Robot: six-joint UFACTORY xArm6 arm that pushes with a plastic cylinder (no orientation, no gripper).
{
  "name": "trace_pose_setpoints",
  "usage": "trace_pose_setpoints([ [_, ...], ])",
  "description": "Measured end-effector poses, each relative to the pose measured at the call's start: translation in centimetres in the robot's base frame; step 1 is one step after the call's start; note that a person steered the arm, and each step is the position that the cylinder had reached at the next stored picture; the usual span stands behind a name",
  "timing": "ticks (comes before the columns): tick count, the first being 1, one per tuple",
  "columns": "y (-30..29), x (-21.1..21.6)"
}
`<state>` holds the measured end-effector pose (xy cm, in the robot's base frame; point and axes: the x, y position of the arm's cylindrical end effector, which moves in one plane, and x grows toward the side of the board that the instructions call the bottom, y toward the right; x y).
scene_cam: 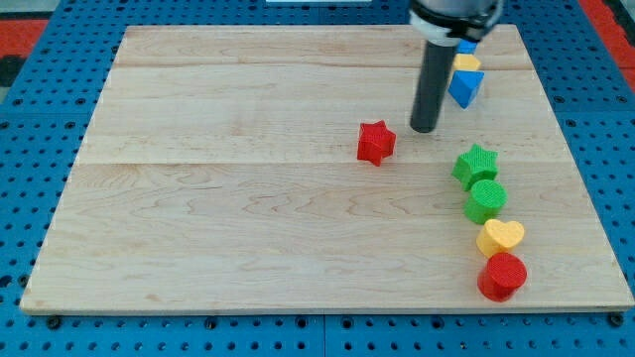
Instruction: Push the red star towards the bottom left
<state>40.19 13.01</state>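
The small red star-shaped block (376, 142) sits a little right of the middle of the pale wooden board (218, 208), and my tip (425, 129), the lower end of the dark rod, stands just beside it to the upper right, apart from it by a narrow gap. There are no fingers to speak of here, only that plain rod. That is a good starting side: a push down and to the view's left should run through the star's centre, or it will likely spin off one of its points. Behind the rod lie a yellow block (466, 63) and two blue blocks (465, 87); the green star (475, 164), green round block (486, 199), yellow heart (501, 236) and red cylinder (502, 276) are well apart.
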Motion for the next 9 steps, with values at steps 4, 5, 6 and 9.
trace_pose_setpoints([
  [4, -10.5, 1.0],
  [5, -12.6, 2.5],
  [6, -16.1, 0.6],
  [9, -18.9, 2.2],
])
